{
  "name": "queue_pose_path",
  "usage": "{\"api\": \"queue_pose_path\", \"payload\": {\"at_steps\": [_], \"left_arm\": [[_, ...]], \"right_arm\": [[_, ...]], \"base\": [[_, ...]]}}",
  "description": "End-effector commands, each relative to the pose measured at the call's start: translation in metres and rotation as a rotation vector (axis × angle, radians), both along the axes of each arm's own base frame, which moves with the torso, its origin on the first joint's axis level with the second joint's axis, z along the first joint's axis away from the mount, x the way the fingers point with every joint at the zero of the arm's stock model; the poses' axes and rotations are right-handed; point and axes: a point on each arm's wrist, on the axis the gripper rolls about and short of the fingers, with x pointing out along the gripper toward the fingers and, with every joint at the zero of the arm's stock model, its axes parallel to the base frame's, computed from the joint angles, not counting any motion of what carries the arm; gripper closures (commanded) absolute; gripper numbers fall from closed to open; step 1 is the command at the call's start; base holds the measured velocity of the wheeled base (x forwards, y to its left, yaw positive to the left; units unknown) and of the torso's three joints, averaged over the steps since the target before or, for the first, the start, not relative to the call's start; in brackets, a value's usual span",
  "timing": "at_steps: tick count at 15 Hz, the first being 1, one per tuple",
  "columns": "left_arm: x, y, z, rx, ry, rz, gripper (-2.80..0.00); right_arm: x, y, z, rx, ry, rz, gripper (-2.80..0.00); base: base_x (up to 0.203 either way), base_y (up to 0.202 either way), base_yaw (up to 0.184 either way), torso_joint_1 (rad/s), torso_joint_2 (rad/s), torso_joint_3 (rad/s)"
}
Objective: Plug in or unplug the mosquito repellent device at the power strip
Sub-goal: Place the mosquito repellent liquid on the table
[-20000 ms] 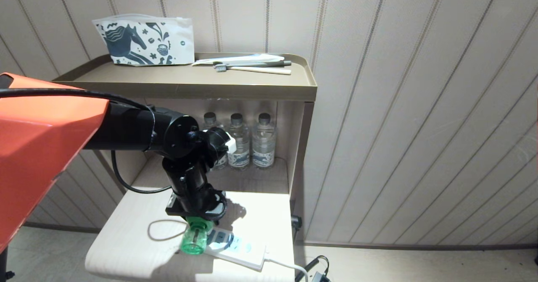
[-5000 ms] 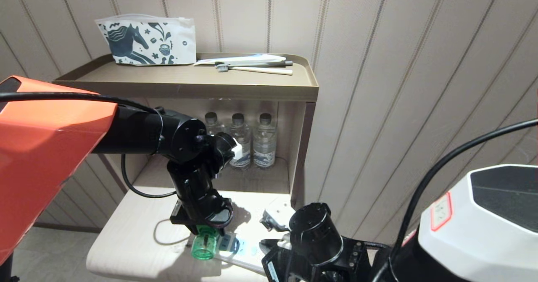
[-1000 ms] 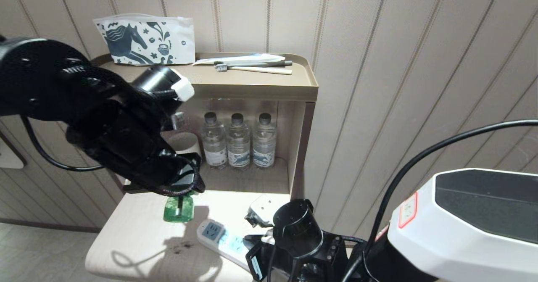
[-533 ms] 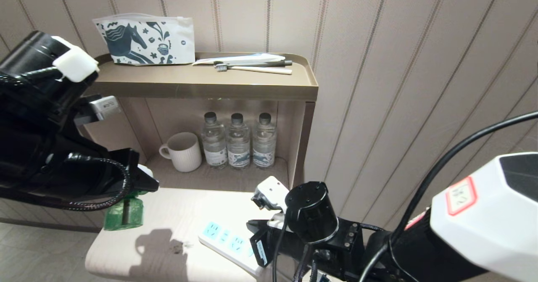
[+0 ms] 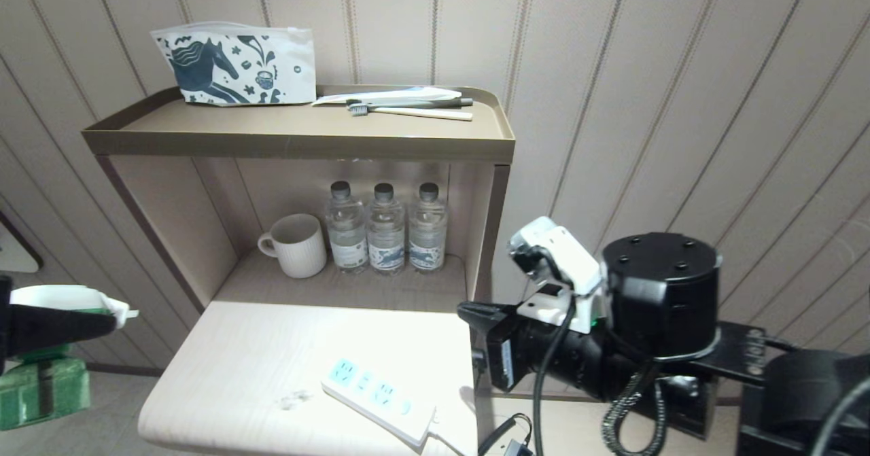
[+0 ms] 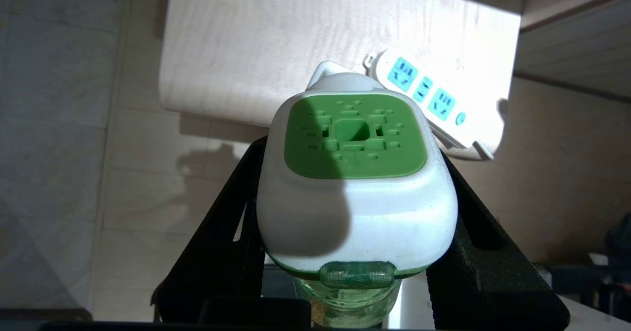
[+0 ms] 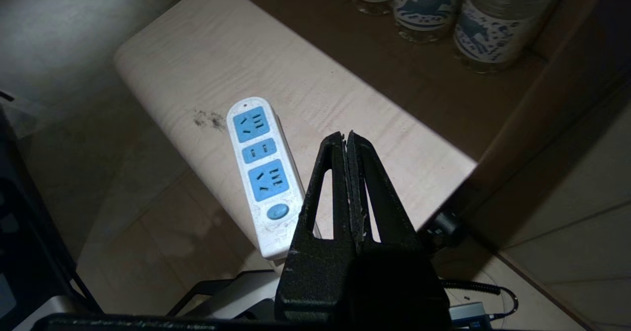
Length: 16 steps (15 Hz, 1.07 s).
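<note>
The mosquito repellent device (image 6: 355, 183), a white head with a green face over a green bottle, sits clamped between the black fingers of my left gripper (image 6: 352, 173). In the head view the device (image 5: 42, 388) hangs off the table's left side at the picture's edge, one black finger (image 5: 47, 325) across it. The white power strip (image 5: 377, 401) lies unplugged-into near the table's front edge; its blue sockets (image 7: 259, 168) are all bare. My right gripper (image 7: 346, 137) is shut and empty, held above and to the right of the strip, beside the shelf's side panel (image 5: 484, 238).
A white mug (image 5: 296, 245) and three water bottles (image 5: 385, 228) stand in the lower shelf. A printed pouch (image 5: 234, 65) and a toothbrush (image 5: 408, 111) lie on the top tray. Cables and an adapter (image 5: 506, 442) lie on the floor by the strip's cord.
My left arm swung left off the table, carrying the device away from the strip. My right arm drew back to the right, clear of the strip.
</note>
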Motion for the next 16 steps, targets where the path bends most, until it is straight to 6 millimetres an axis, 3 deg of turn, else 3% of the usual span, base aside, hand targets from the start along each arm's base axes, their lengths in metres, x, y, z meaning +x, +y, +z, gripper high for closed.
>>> {"api": "queue_pose_path", "payload": {"at_steps": [1, 2, 4, 7, 9, 14, 16], "left_arm": [[-0.035, 0.017, -0.001, -0.017, -0.084, 0.032, 0.00], [-0.047, 0.023, -0.011, 0.001, -0.103, 0.038, 0.00], [-0.049, 0.025, -0.038, 0.043, -0.127, 0.056, 0.00], [-0.028, 0.019, -0.072, 0.073, -0.297, 0.110, 0.00], [-0.015, 0.015, -0.083, 0.074, -0.490, 0.138, 0.00], [0.008, 0.007, -0.089, 0.091, -0.539, 0.161, 0.00], [0.021, 0.002, -0.087, 0.061, -0.596, 0.174, 0.00]], "right_arm": [[-0.021, -0.038, 0.038, 0.088, -0.090, -0.048, 0.00], [-0.032, -0.061, 0.052, 0.107, -0.116, -0.089, 0.00], [-0.057, -0.104, 0.066, 0.116, -0.140, -0.181, 0.00], [-0.102, -0.151, 0.064, 0.092, -0.126, -0.302, 0.00], [-0.134, -0.178, 0.054, 0.063, -0.103, -0.437, 0.00], [-0.207, -0.206, 0.009, 0.106, -0.225, -0.686, 0.00], [-0.212, -0.207, -0.021, 0.089, -0.195, -0.778, 0.00]], "base": [[0.000, 0.000, 0.000, 0.000, 0.00, 0.000], [0.000, 0.000, 0.000, 0.000, 0.00, 0.000], [0.000, 0.000, 0.000, 0.000, 0.00, 0.000], [0.000, 0.000, 0.000, 0.000, 0.00, 0.000], [0.000, 0.000, 0.000, 0.000, 0.00, 0.000], [0.000, 0.000, 0.000, 0.000, 0.00, 0.000], [0.000, 0.000, 0.000, 0.000, 0.00, 0.000]]}}
